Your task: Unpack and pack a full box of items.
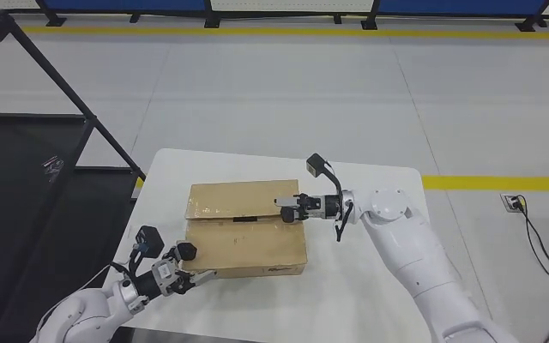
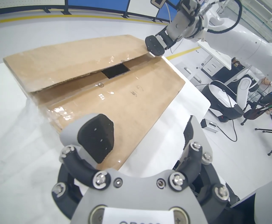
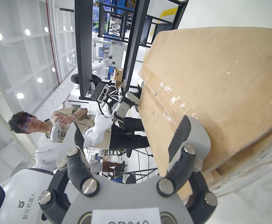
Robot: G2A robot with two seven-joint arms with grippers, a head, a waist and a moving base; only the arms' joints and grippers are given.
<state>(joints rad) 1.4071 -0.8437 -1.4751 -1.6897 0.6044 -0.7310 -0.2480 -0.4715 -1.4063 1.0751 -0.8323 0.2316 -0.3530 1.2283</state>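
Glossy white arm shells (image 1: 403,231) trailing black cables (image 2: 240,14) end in the left gripper (image 2: 144,123) and right gripper (image 3: 130,125), both grey metal with silver screws (image 2: 99,180), black rubber knuckles (image 2: 78,167) and dimpled black pads (image 2: 96,137).

A white table (image 1: 334,283) stands beside a black metal frame (image 3: 84,53).

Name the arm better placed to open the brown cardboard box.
Right. The right gripper sits at the raised flap of the brown cardboard box; the left gripper hangs beside a near corner.
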